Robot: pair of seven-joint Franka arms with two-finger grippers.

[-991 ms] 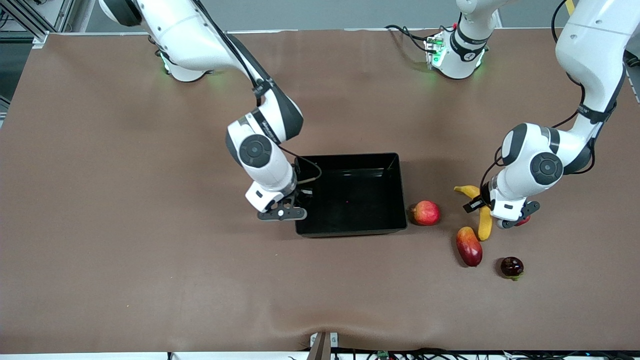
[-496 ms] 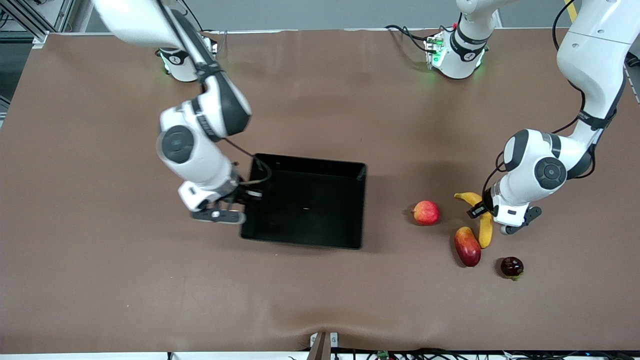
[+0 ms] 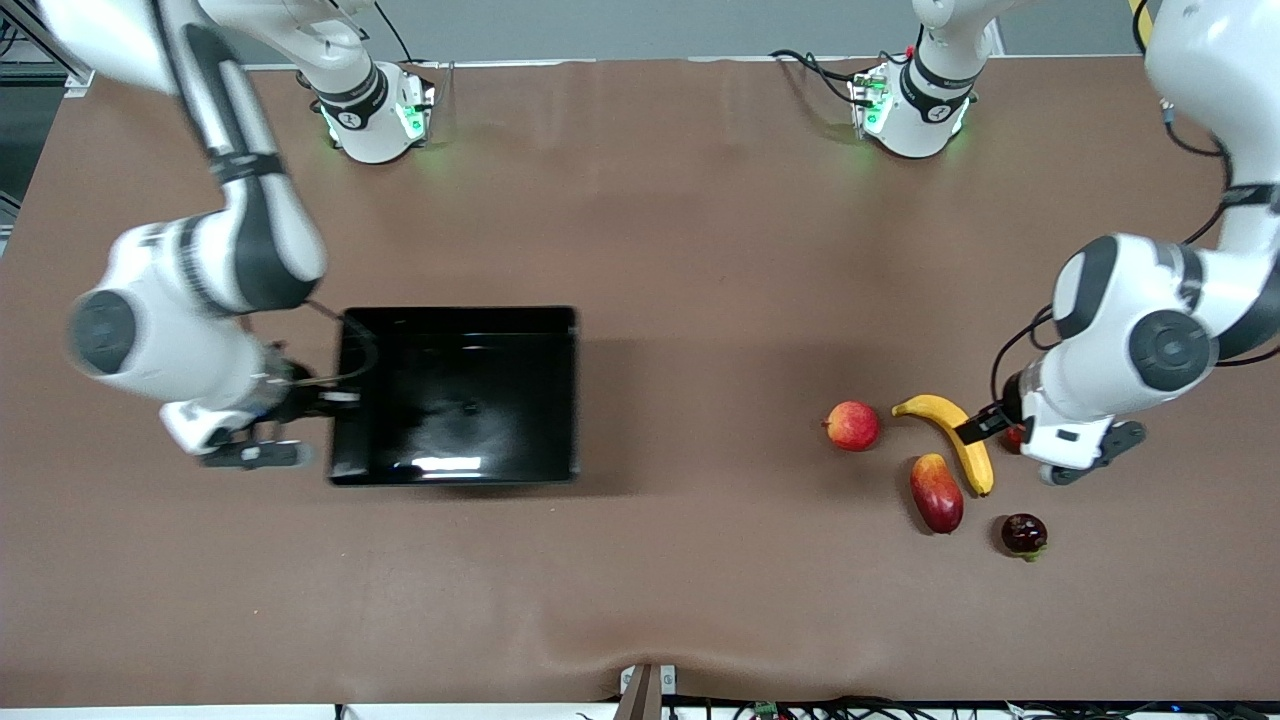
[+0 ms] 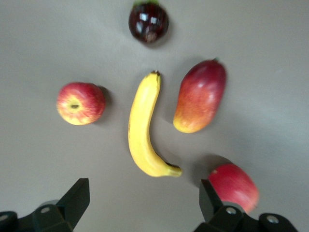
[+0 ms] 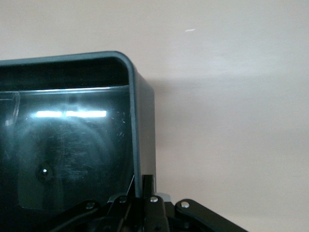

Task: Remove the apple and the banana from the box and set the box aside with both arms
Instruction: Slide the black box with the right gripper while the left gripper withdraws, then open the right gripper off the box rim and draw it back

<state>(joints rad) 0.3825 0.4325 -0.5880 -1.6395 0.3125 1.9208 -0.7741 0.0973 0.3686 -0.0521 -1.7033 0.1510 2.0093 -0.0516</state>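
My right gripper is shut on the wall of the glossy black box at the side toward the right arm's end of the table. In the right wrist view that wall stands between my right gripper's closed fingers. The box is empty. My left gripper is open and empty, up over the table beside the fruits; in its wrist view the fruits lie ahead of the open fingers. The yellow banana lies between the mango and the small red apple, which the left hand partly hides in the front view.
A pink-red round fruit lies beside the banana toward the box. An oblong red-yellow mango and a dark round fruit lie nearer the front camera. Brown table lies between box and fruits.
My right arm has carried the box from mid-table toward the right arm's end. My left gripper has drawn away from the banana and apple toward the left arm's end; the banana has turned slightly.
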